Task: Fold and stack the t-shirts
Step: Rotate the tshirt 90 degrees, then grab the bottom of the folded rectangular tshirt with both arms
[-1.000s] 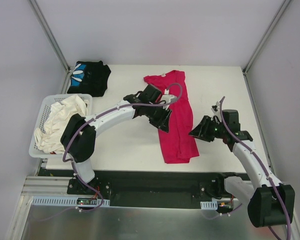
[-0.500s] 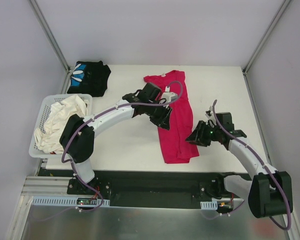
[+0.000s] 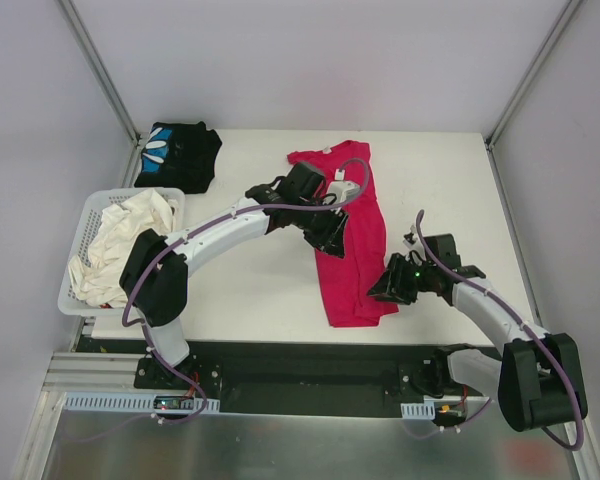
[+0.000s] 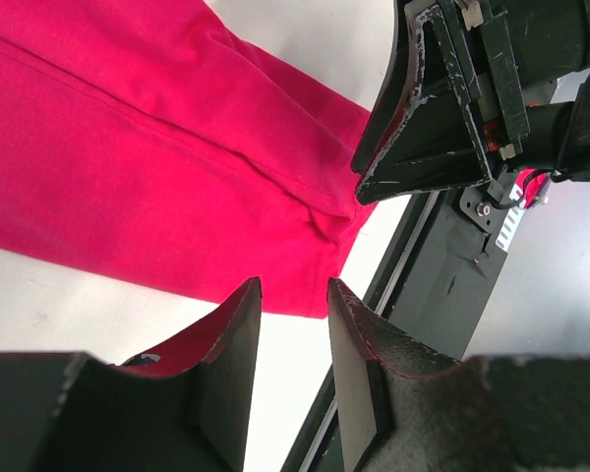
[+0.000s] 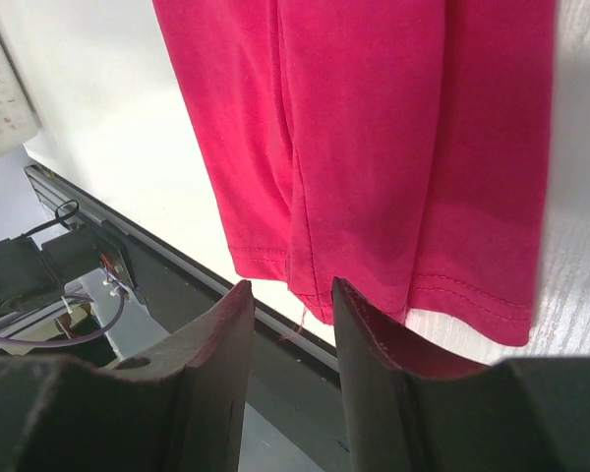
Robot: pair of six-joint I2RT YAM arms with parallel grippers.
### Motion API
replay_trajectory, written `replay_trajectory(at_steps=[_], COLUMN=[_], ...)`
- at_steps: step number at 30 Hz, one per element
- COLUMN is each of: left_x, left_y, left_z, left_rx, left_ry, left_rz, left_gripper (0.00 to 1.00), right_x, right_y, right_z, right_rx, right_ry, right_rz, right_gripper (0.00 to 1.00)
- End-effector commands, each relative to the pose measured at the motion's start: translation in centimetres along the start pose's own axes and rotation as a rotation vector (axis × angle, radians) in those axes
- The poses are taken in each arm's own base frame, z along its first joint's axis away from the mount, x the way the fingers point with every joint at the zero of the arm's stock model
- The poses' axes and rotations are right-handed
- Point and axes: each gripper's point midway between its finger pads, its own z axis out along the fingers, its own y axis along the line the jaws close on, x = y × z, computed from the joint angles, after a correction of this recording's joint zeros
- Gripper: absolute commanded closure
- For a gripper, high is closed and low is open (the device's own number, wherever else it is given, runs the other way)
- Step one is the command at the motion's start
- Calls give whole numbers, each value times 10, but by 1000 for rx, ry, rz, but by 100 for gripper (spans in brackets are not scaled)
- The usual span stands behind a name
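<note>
The magenta-red t-shirt (image 3: pixel 352 225) lies as a long narrow strip down the middle of the table, collar at the far end. My left gripper (image 3: pixel 333 243) hovers over the strip's left edge at mid-length; it is open and empty. In the left wrist view the left gripper (image 4: pixel 293 285) looks along the t-shirt (image 4: pixel 128 167) toward its near hem. My right gripper (image 3: pixel 379 289) sits low by the near right corner of the hem, open and empty. In the right wrist view its tips (image 5: pixel 289 287) stand just short of the hem (image 5: pixel 374 128). The black t-shirt (image 3: pixel 178 155) with a blue-and-white print lies folded at the far left corner.
A white lattice basket (image 3: pixel 88 215) holding cream cloth (image 3: pixel 120 235) stands at the table's left edge beside my left arm. The table's near edge and a black rail (image 3: pixel 310 365) run just below the hem. Metal frame posts (image 3: pixel 105 70) rise at the far corners.
My right arm has swung nearer and to the left, lowering its gripper to the shirt's near right hem corner. My left gripper has shifted slightly to the right over the shirt.
</note>
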Motion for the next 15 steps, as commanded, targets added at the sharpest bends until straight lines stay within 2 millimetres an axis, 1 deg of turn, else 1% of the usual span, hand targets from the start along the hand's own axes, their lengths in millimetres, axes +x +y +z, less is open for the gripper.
replay_trajectory(at_steps=[1, 3, 5, 15], left_x=[-18, -18, -19, -17], left_y=[-16, -17, -17, -17], left_z=[-10, -10, -11, -11], left_rx=[33, 35, 34, 30], left_ry=[-54, -54, -58, -56], left_rz=[79, 82, 84, 87], left_gripper=[67, 67, 67, 67], right_x=[1, 4, 8, 24], right_y=[12, 13, 16, 5], right_z=[-3, -3, -4, -2], right_rx=[-46, -51, -65, -32], right_ry=[-10, -5, 1, 33], right_rz=[-7, 22, 14, 41], right_gripper=[60, 60, 60, 60])
